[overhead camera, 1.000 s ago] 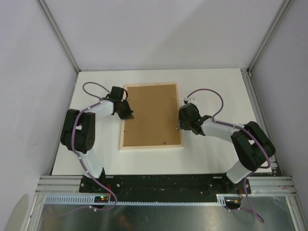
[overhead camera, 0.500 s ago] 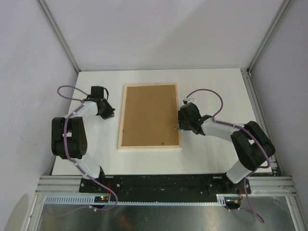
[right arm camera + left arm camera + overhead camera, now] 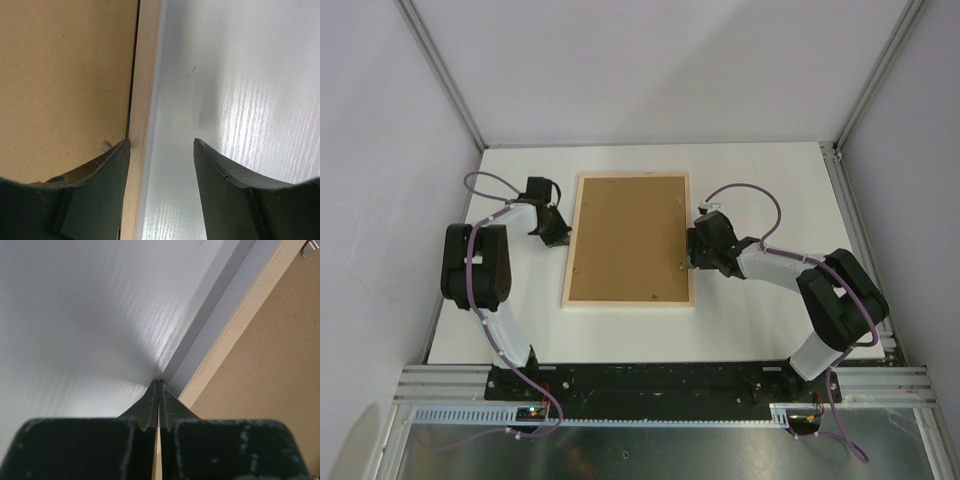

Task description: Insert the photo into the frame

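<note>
Frame (image 3: pixel 625 304), a thin pale-wood rectangle, lies back-up on the white table (image 3: pixel 770 170), nudged slightly left. Brown backing board (image 3: pixel 628 240) fills it; photo unseen, probably underneath. Left gripper (image 3: pixel 558 236), pinched closed and empty, has left the board for the left rim. Right gripper (image 3: pixel 692 250), half-open, straddles the right rim without gripping.

Seen from my remote station: one white table (image 3: pixel 760 170) carrying one frame (image 3: pixel 627 303), lying back-up, with one brown backing board (image 3: pixel 628 238) seated in it. I count two arms, one left arm (image 3: pixel 480 275) and one right arm (image 3: pixel 832 300). Each ends in a single pincer, so two in all: the left pincer (image 3: pixel 563 238) and the right pincer (image 3: pixel 688 262). Each has two fingers (image 3: pixel 100 170), making four. Two purple cables arch over the arms, a left cable (image 3: pixel 485 174) and a right cable (image 3: pixel 750 186). Each wrist view gives me at least one small metal tab (image 3: pixel 105 148) (image 3: pixel 311 249) on the board. From above the tabs are too small for me to count.
</note>
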